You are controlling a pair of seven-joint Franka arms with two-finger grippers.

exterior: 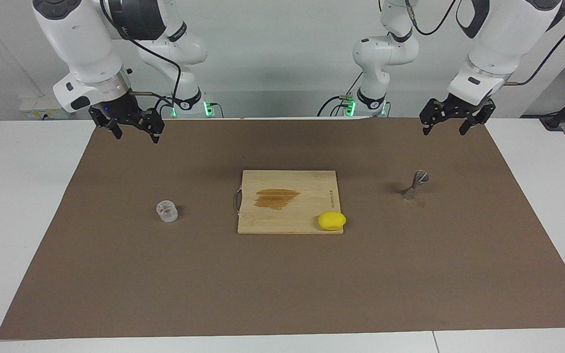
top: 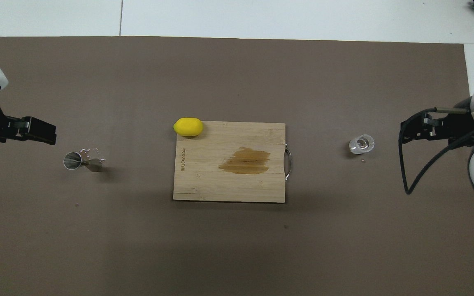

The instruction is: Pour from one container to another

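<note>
Showing faintly, glass cup point(exterior: 166, 211) contents unclear

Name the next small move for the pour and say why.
Probably lower the open right gripper toward the glass cup to grasp it. The cup stands untouched on the mat at that arm's end; the jigger stands at the other end under the open, waiting left gripper. Nothing is held.
</note>
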